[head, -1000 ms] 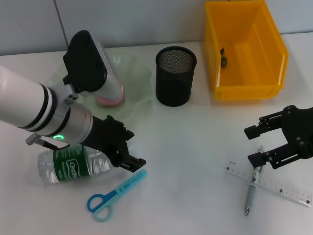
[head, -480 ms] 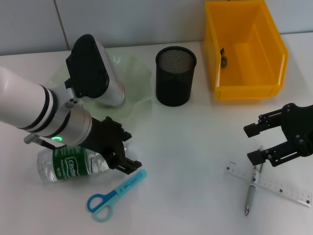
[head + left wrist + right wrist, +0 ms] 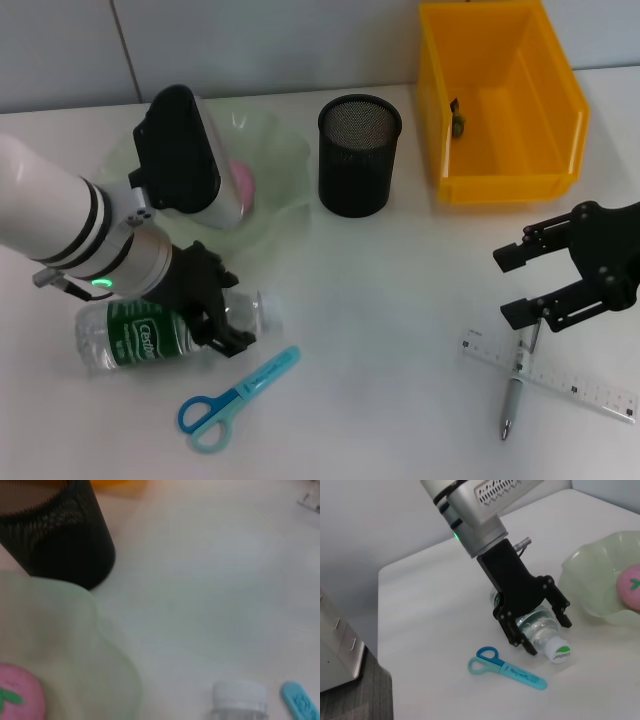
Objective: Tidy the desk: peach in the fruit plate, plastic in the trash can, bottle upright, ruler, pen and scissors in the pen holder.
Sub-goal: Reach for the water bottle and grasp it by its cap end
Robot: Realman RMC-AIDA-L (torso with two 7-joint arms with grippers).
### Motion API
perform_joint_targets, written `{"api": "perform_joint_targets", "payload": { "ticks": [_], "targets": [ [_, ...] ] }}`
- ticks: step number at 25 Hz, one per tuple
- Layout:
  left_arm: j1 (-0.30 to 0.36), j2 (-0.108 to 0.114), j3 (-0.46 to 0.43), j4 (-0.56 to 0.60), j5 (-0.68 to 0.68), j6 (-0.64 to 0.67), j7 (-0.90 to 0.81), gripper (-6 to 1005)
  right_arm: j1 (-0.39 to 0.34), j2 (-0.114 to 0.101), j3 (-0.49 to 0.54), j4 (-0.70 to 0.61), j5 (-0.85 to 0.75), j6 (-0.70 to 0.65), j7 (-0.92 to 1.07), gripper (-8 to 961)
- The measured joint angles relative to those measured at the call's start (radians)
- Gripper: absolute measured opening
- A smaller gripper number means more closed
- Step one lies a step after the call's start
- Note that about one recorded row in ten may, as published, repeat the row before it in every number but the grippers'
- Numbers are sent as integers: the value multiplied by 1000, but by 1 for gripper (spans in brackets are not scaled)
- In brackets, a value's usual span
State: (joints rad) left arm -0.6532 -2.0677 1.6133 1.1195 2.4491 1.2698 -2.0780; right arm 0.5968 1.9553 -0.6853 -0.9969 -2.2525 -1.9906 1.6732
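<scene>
A clear bottle with a green label point(image 3: 150, 338) lies on its side at the front left; it also shows in the right wrist view point(image 3: 540, 635), and its white cap shows in the left wrist view point(image 3: 239, 696). My left gripper point(image 3: 218, 312) is open, its fingers straddling the bottle near the neck point(image 3: 536, 626). Blue scissors point(image 3: 235, 395) lie just in front of the bottle. A pink peach point(image 3: 242, 185) sits in the green fruit plate point(image 3: 285, 160). My right gripper point(image 3: 528, 285) is open, high above the table near a pen point(image 3: 512, 395) that lies across a clear ruler point(image 3: 570, 382).
A black mesh pen holder point(image 3: 359, 155) stands at the back centre, right of the plate. A yellow bin point(image 3: 500, 100) stands at the back right with a small dark item point(image 3: 457, 115) inside. The left arm's bulk covers part of the plate.
My left gripper has pulled back to the left and come down over the bottle, away from the scissors. My right gripper has shifted slightly up and left.
</scene>
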Motion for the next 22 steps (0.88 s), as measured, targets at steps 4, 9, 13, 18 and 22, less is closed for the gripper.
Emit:
{"api": "perform_joint_targets", "payload": {
  "ticks": [4,9,13,18,22],
  "targets": [
    [-3,0,-1,-11,15,2,9,738,4,0,4,3,1,1,2,758],
    [-3,-2,2,-9,13,4,15,736,2,0,7,1,1,-2,10,759],
    [-11,-7,10,1,11,6,12,735,-3,-1,7,1,-2,-4,12,759],
    [-24,-10,19,2,11,10,-1,734,-6,-1,7,0,-5,-7,11,759],
    [-37,-11,44,2,9,7,-21,733,-6,-2,5,0,-6,-9,8,759]
  ]
}}
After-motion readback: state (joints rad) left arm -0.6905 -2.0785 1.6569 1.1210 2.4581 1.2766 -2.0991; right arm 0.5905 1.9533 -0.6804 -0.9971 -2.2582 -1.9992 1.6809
